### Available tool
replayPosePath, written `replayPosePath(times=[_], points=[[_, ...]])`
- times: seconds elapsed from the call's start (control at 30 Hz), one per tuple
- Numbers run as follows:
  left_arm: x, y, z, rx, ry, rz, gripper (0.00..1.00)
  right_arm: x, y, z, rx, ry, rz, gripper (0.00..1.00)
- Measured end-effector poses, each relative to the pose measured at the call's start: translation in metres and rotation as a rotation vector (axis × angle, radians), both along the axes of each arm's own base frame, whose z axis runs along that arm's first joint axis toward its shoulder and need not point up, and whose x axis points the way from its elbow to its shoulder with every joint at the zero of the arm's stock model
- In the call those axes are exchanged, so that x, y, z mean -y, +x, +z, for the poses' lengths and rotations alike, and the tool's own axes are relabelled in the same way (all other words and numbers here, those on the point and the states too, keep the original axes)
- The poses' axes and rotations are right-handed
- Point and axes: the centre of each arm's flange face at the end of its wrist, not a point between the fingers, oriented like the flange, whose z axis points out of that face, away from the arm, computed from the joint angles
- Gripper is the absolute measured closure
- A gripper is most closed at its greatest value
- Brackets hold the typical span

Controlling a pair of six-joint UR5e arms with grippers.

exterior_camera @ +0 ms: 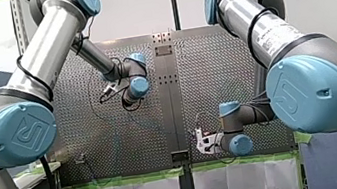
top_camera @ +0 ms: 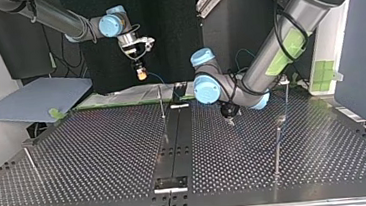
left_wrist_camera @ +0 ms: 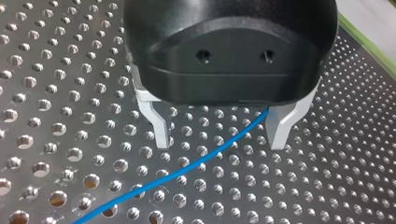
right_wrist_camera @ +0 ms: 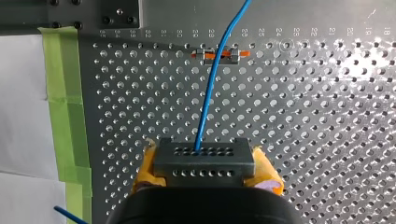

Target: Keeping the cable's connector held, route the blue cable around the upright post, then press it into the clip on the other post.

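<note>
Left fingers [left_wrist_camera: 158, 128]: released; metal, spread, one on each side of the cable [right_wrist_camera: 203, 114], tips just above the tabletop [top_camera: 100, 155].
Right fingers [right_wrist_camera: 268, 179]: clenched on the connector [right_wrist_camera: 204, 158], a yellow pad on each of its sides.
Cable location: leaves the connector's face, runs ahead of the right gripper [right_wrist_camera: 205, 176] over an orange-and-metal fitting [right_wrist_camera: 219, 54], and reaches the left gripper [left_wrist_camera: 219, 144]. There it lies low over the tabletop; whether it touches cannot be told.
Key relation: the cable passes through the gap between the left fingers, nearer one finger than the other. Its long axis crosses the gap at a slant, not square to the closing line.
Nearer arm: left. In the top view its gripper is near the two posts [top_camera: 278, 147] at the view's right; a thin post [top_camera: 161, 102] stands at the middle. Which one bears the clip is too small to tell.
Left arm pose: reaches in low, wrist bent down, gripper pointing at the tabletop.
Right arm pose: raised above the tabletop's far edge in the top view, gripper pointing down, connector at its tip.
Step in hand (judged): closing on the cable before routing; routing not begun.
Next move requires (judged): a straight close with the cable centred in the gap.
Risk (judged): the slanted cable slides out past a fingertip, or a pull strains the connector grip.
</note>
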Motion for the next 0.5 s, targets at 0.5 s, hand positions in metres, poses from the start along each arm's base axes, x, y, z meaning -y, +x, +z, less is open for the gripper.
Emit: replayPosePath(times=[0.5], points=[[0.008, -0.001, -0.039, -0.081, 0.039, -0.047, 0.0, 0.0, 0.0, 0.0, 0.0, 0.0, 0.0, 1.0]])
